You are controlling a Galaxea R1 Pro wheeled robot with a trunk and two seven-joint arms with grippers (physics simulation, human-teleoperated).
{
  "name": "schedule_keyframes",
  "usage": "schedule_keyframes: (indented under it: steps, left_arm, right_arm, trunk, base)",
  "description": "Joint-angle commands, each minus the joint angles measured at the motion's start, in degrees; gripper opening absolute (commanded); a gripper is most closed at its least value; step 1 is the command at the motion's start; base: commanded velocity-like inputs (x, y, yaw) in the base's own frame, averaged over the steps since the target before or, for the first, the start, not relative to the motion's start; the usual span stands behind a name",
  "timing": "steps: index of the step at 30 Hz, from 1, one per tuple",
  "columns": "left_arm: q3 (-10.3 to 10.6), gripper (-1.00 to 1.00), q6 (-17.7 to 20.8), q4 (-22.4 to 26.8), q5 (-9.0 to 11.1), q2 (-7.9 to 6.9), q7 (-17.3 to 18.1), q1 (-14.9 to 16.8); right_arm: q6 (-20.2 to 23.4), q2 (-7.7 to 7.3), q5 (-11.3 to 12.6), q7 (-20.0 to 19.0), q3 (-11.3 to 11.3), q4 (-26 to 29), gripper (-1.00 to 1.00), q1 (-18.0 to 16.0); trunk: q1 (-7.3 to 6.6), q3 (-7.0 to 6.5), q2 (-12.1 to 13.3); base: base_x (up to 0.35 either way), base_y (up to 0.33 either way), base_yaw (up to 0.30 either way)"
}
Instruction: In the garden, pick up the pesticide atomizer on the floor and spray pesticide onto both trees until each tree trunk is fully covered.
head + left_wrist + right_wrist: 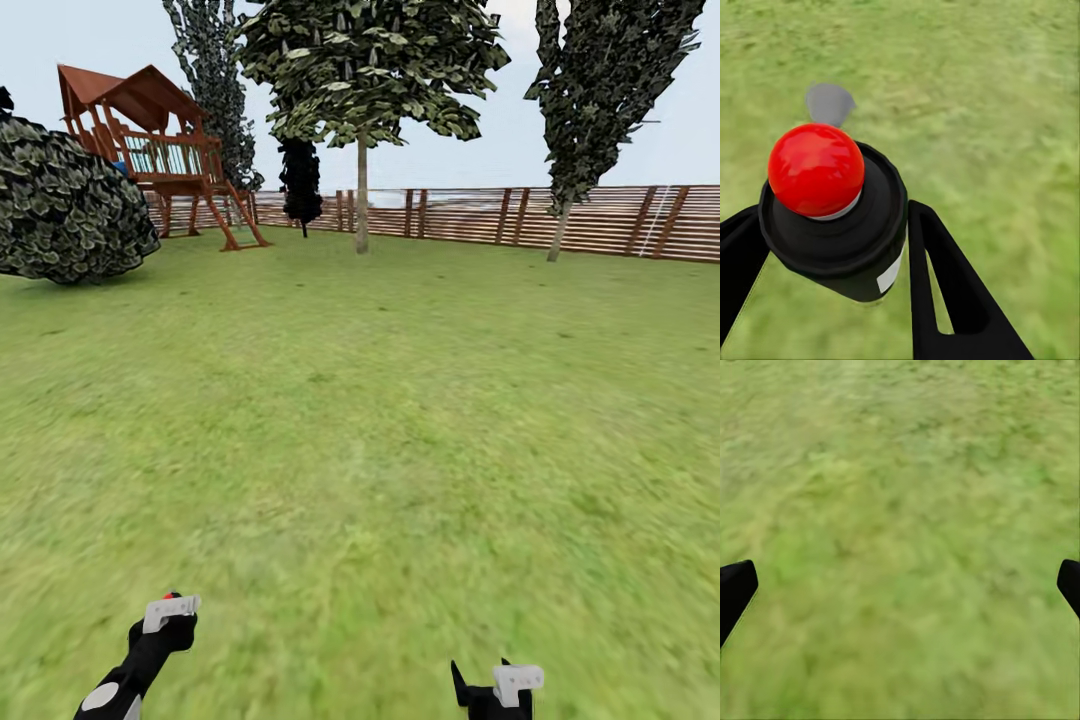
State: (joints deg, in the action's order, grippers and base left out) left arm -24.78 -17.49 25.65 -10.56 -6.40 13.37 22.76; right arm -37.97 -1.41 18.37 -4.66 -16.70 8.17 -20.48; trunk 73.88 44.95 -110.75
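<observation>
The pesticide atomizer (840,232), a black can with a round red cap (816,169), sits between the two black fingers (945,285) of my left gripper (832,225), which is shut on its body. In the head view the left gripper (170,612) is low at the left with the red cap (172,596) peeking above it. My right gripper (497,685) is low at the right, and it stands open (900,585) over bare grass. Far ahead by the fence stand a tree with a pale trunk (361,195) and another tree (556,235) further right.
Green lawn (380,420) stretches ahead to a brown slat fence (600,220). A wooden playhouse (165,150) and a large round bush (65,205) stand at the far left. A slim black-leaved tree (300,185) is by the fence.
</observation>
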Motion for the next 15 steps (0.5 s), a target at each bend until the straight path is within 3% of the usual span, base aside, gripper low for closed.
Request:
schedule_keyframes:
  steps: [1, 15]
  left_arm:
    - [0.0, -1.00, 0.0, 0.0, 0.0, -0.01, 0.0, 0.0]
    - [0.0, -1.00, 0.0, 0.0, 0.0, 0.07, 0.0, 0.0]
  right_arm:
    - [0.0, 0.00, 0.0, 0.0, 0.0, 0.0, 1.00, 0.0]
    - [0.0, 0.00, -0.1, -0.1, -0.1, 0.0, 1.00, 0.0]
  trunk:
    - [0.00, -0.09, 0.0]
    - [0.00, -0.38, 0.0]
  base:
    - [0.333, 0.105, 0.000]
    - [0.333, 0.105, 0.000]
